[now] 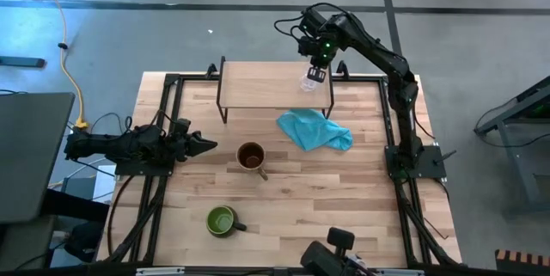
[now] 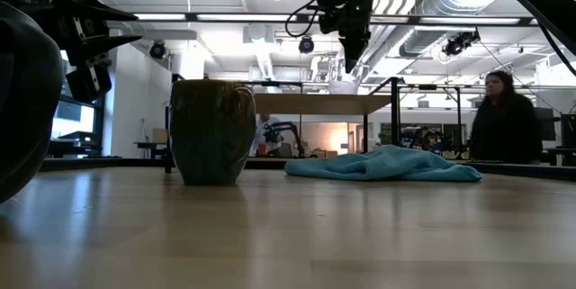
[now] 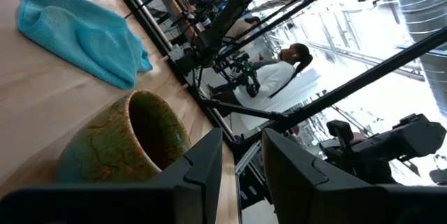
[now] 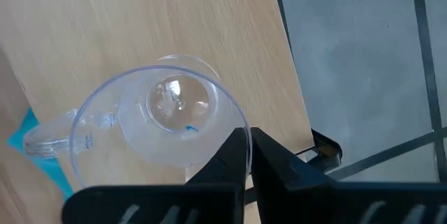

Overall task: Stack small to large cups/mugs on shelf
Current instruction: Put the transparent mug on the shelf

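The shelf stands at the table's far edge. My right gripper is over the shelf's right end, shut on the small clear glass cup. The tan-brown mug stands upright on its base mid-table and also shows in the left wrist view. The dark mug with green inside stands upright near the near edge and also shows in the low view. My left gripper is open and empty at the left, pointing toward the tan-brown mug. My right gripper pinches the glass cup's rim on the side opposite its handle, the wall between the two fingers. The fingers come from above, pointing down. The cup is upright, mouth up, over the shelf board; whether its base touches the board, I cannot tell.
A crumpled blue cloth lies on the table just in front of the shelf's right end. Black frame rails run along the table's left and right sides. A person stands in the room beyond the table.
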`<act>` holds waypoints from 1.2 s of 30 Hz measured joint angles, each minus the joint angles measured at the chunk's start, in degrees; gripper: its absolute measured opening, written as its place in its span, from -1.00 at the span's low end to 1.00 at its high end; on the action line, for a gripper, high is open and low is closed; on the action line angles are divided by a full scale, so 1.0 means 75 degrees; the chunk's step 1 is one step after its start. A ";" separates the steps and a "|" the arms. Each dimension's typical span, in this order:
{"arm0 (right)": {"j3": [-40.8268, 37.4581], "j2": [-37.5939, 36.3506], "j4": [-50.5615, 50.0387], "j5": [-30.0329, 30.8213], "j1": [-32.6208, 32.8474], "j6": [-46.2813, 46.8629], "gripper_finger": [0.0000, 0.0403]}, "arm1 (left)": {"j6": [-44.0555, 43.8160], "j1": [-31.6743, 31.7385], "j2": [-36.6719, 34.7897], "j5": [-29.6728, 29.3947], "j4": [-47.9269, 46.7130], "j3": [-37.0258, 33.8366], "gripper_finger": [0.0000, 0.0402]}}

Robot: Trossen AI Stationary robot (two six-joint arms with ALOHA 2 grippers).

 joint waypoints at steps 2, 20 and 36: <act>0.0000 0.0000 0.0003 -0.0024 0.0000 -0.0039 -1.00 | 0.0000 0.0000 0.0000 0.0000 0.0000 0.0000 -0.55; 0.0000 0.0003 0.0029 -0.0117 0.0000 -0.0054 -1.00 | 0.0003 -0.0003 0.0000 0.0000 0.0000 0.0000 -0.55; 0.0000 0.0006 0.0061 -0.0375 0.0002 -0.0054 -1.00 | 0.0004 0.0000 0.0000 -0.0001 0.0000 0.0000 -0.55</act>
